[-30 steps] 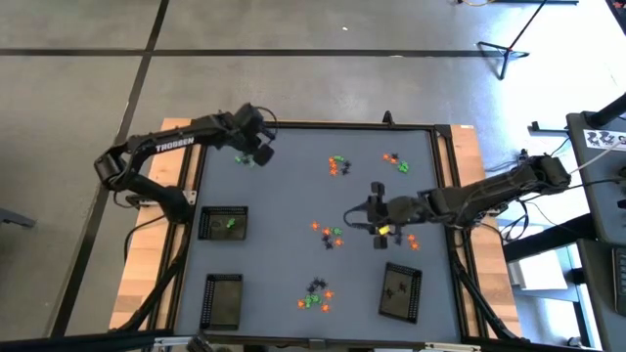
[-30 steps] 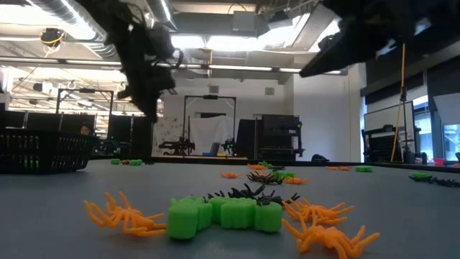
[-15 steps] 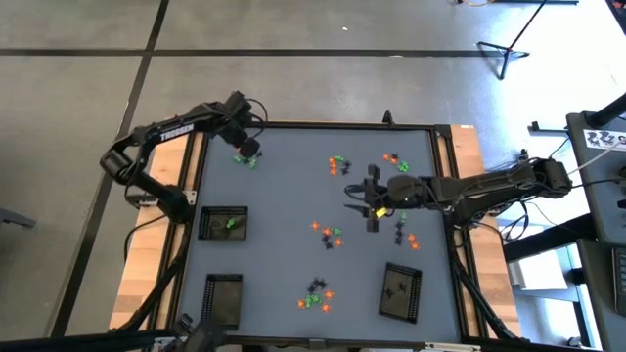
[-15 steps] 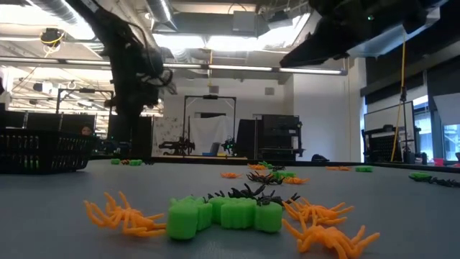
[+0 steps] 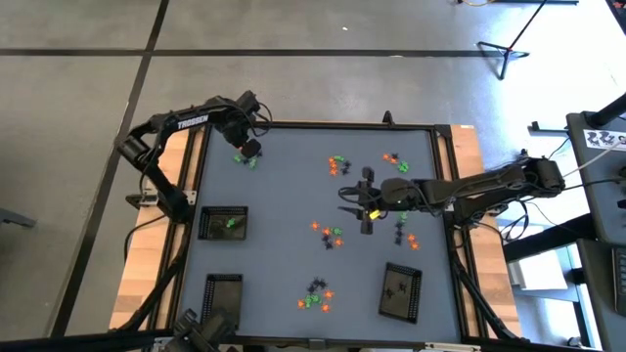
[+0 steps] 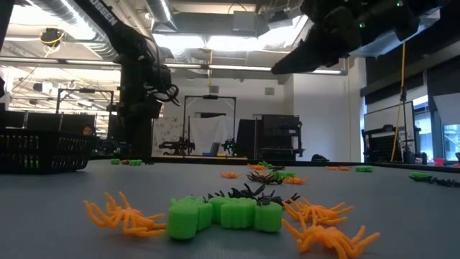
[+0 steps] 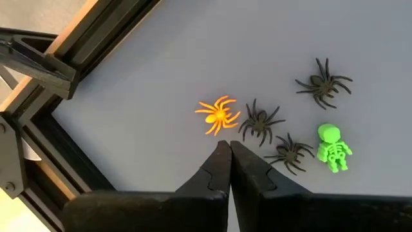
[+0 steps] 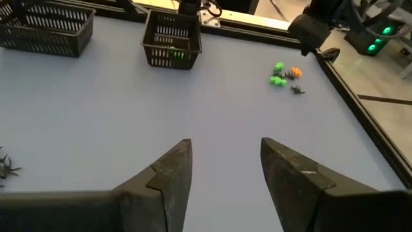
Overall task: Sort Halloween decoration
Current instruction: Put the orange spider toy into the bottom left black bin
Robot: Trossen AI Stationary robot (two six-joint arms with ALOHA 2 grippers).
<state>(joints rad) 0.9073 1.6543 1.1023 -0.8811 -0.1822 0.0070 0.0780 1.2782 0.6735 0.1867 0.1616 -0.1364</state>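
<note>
The left end effector (image 7: 230, 149), fingers pressed together and empty, points down at the counter's (image 5: 293, 196) far-left corner, just beside an orange spider (image 7: 217, 115) and black spiders (image 7: 260, 121). The right end effector (image 8: 223, 158), fingers apart, reaches level over mid-counter, with trinket clusters (image 5: 329, 235) scattered nearby.

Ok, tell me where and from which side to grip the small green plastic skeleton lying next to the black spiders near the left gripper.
Grip the small green plastic skeleton across its ribbed torso, coming straight down from above. It lies flat on the grey table, so only its sides offer the fingers purchase. A black plastic spider sits close beside it, so closing along the clearer head-to-feet line might be safer. The left gripper is shut and would need to open first.
</note>
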